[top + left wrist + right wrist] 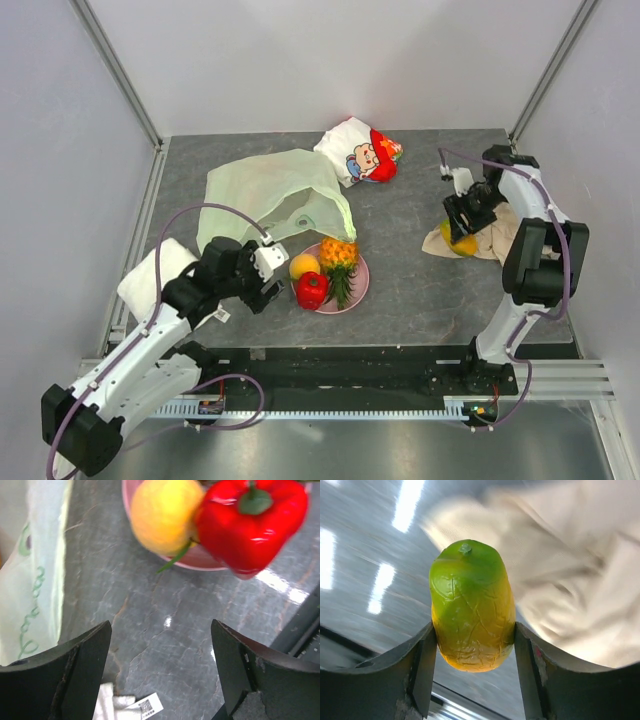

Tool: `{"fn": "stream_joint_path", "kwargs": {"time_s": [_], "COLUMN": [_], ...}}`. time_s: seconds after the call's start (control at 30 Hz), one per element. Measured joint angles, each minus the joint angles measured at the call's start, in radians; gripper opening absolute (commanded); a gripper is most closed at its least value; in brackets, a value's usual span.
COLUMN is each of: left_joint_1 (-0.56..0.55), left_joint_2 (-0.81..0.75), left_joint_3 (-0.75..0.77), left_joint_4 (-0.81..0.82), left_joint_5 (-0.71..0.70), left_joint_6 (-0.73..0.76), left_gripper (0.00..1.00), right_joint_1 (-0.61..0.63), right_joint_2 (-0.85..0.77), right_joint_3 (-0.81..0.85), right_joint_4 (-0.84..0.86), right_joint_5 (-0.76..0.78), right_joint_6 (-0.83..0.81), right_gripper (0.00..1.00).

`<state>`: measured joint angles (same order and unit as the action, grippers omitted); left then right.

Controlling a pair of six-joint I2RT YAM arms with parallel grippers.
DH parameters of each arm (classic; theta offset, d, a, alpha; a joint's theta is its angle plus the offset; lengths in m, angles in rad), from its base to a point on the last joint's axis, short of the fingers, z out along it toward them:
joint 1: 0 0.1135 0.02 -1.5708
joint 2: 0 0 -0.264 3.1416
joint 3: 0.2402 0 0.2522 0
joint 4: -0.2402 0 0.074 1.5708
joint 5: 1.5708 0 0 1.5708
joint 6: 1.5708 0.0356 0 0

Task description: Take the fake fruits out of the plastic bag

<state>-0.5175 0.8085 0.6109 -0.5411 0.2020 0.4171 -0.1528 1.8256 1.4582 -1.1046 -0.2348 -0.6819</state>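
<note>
Well clear of the plastic bag [268, 192], the green-yellow mango [470, 595] sits lengthwise between the right gripper's [474, 632] clamped fingers [422, 670] above the beige cloth [570, 580] near the tabletop's [420, 295] right edge, while the left gripper [161, 625] gapes empty

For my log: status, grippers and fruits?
Left gripper open. Right gripper shut on green-yellow plastic mango over beige cloth. Red plastic pepper on pink round plate. Nothing blocking.

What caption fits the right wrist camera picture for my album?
Right gripper squeezes a green-yellow fruit, beige cloth behind it.
</note>
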Motion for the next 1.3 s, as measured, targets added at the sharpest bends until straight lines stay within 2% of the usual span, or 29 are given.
{"fn": "stream_joint_path", "kwargs": {"time_s": [0.17,0.37,0.53,0.73,0.9,1.07,1.3], "left_joint_1": [0.000,-0.001,-0.016,-0.045,-0.047,-0.047,-0.047], "left_joint_2": [0.017,0.096,0.143,0.156,0.159,0.159,0.159], "left_joint_3": [0.000,0.000,0.000,0.000,0.000,0.000,0.000], "left_joint_4": [-0.012,-0.009,-0.002,0.000,0.004,0.018,0.025], "left_joint_5": [0.106,0.202,0.243,0.255,0.254,0.254,0.254], "left_joint_6": [0.047,0.083,0.103,0.105,0.105,0.103,0.087], "left_gripper": [0.83,0.84,0.84,0.84,0.84,0.84,0.84], "right_joint_1": [0.084,0.201,0.267,0.301,0.340,0.354,0.354], "right_joint_2": [0.022,0.022,0.019,-0.039,-0.090,-0.114,-0.124], "right_joint_3": [0.048,-0.146,-0.247,-0.356,-0.371,-0.372,-0.406], "right_joint_4": [-0.048,0.017,0.165,0.429,0.541,0.565,0.513], "right_joint_5": [-0.271,-0.595,-0.739,-0.753,-0.719,-0.677,-0.624], "right_joint_6": [0.219,0.495,0.723,1.010,1.102,1.131,1.120], "right_gripper": [0.49,0.50,0.50,0.52,0.54,0.53,0.53]}}
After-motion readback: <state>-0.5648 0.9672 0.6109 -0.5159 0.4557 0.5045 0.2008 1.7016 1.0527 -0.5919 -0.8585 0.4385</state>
